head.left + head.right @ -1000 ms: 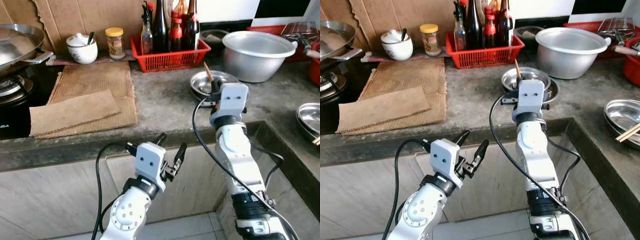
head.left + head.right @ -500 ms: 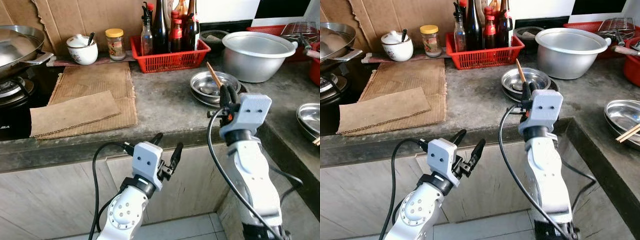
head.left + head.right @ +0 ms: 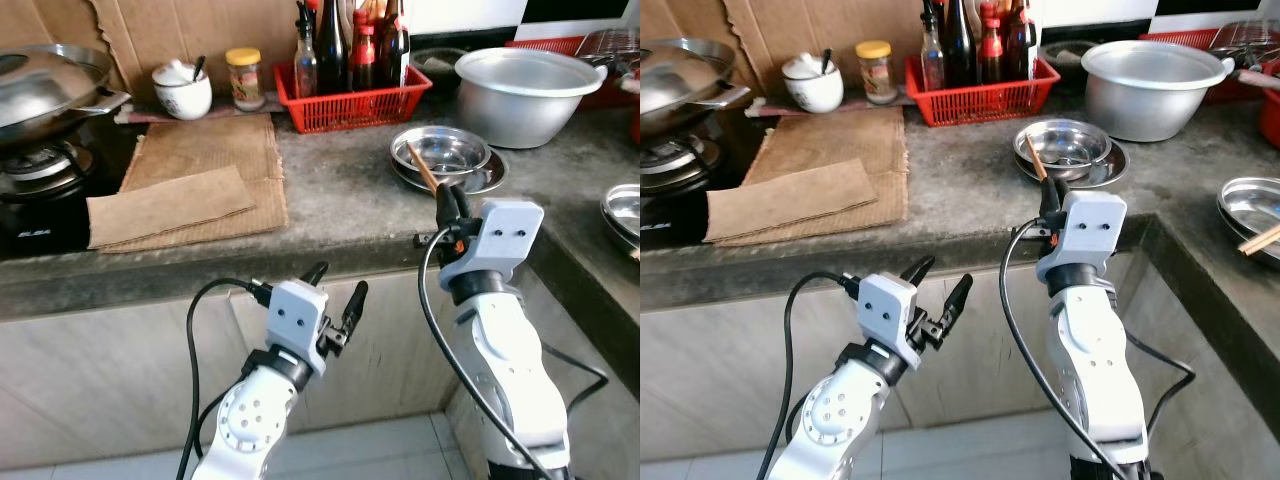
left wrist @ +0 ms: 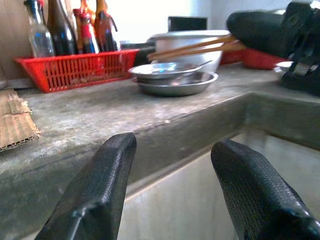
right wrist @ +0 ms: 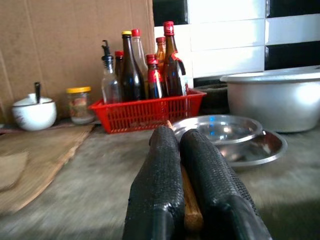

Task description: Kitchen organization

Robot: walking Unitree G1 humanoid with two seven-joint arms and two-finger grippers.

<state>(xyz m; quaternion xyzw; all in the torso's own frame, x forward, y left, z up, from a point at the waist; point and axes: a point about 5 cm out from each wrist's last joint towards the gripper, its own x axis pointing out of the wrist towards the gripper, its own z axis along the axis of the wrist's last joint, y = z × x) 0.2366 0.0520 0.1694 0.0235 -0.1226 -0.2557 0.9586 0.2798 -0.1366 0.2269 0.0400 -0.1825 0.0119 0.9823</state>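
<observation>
My right gripper (image 3: 443, 203) is shut on a pair of wooden chopsticks (image 3: 421, 169), which point up and away over the counter's front edge (image 3: 330, 255). Just beyond them sit stacked steel bowls (image 3: 446, 156). In the right wrist view the chopsticks (image 5: 189, 201) are pinched between the two black fingers (image 5: 160, 170). My left gripper (image 3: 335, 288) hangs open and empty below the counter edge, in front of the cabinet. The left wrist view catches the chopsticks (image 4: 195, 47) above the bowls (image 4: 175, 80).
A red basket of bottles (image 3: 355, 95), a big aluminium pot (image 3: 530, 88), a white lidded jar (image 3: 182, 90) and a spice jar (image 3: 243, 75) line the back. Cardboard sheets (image 3: 200, 180) lie left, beside a wok (image 3: 50, 85). A steel plate (image 3: 1250, 205) sits right.
My right gripper kept hold of the chopsticks and drew back to the counter's front edge. The camera shifted a little. The left arm barely moved.
</observation>
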